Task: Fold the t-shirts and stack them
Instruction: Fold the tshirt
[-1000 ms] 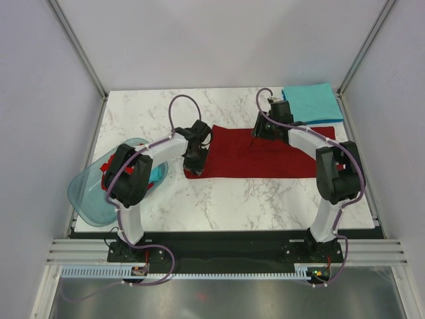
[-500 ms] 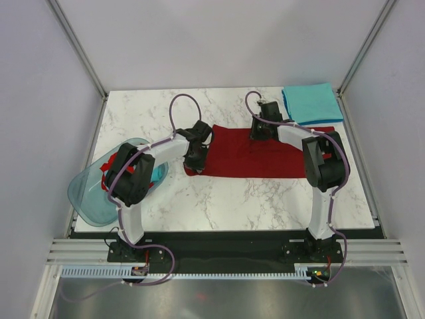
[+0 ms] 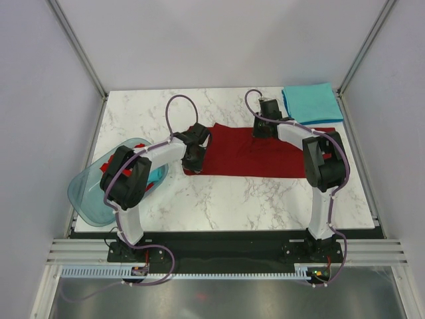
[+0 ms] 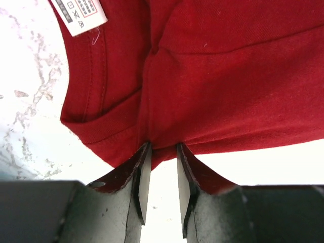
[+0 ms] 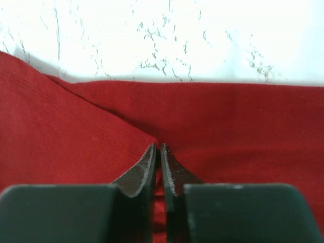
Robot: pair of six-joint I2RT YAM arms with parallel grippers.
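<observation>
Pinching dark red t-shirt (image 3: 259, 156) mid-frame: left gripper (image 4: 161, 148) part open, not yet gripping, near-closed nip by right gripper (image 5: 158, 148) at upper edge. Best lifted level, together, without slack.

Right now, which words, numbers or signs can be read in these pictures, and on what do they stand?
White label at the neck of the red tee: small print and what look like care symbols, too small and blurred to read.
No other text shows in any view.
</observation>
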